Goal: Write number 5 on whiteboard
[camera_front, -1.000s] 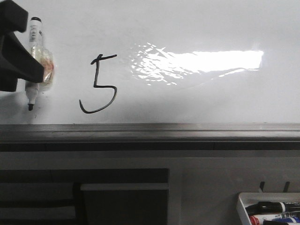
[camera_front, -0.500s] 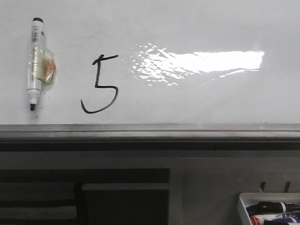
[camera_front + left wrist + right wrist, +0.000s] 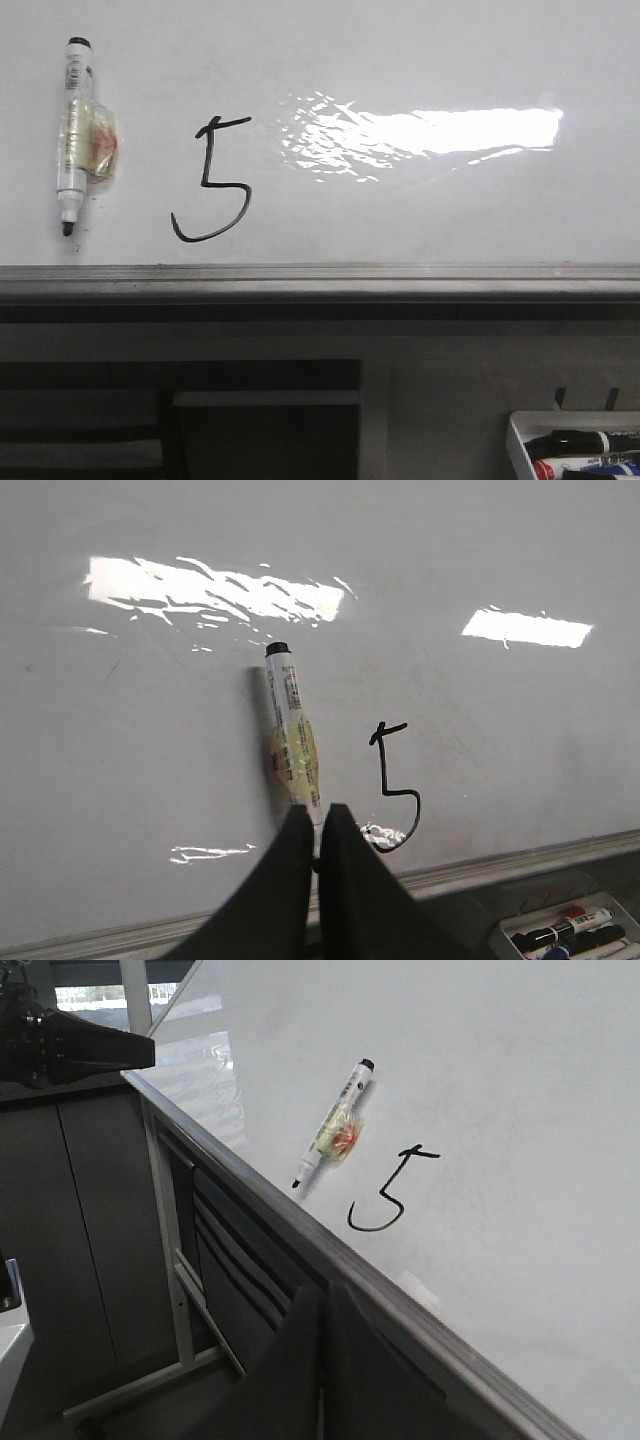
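We judged number 5 (image 3: 211,180) complete on whiteboard (image 3: 420,220); marker (image 3: 74,135) stuck beside it. Left gripper (image 3: 318,815), right gripper (image 3: 325,1295) both pressed together, empty. Best step: retreat without smudging ink.

A marker (image 3: 73,135) stood upright with its black tip down and its black end up, uncapped. A yellowish, clear wad of tape (image 3: 96,143) with a red patch wrapped its middle. Low at the right, a white tray (image 3: 520,440) held several markers (image 3: 575,445) lying flat, black, red and blue among them. A dark cabinet (image 3: 70,1220) stood beside the stand.
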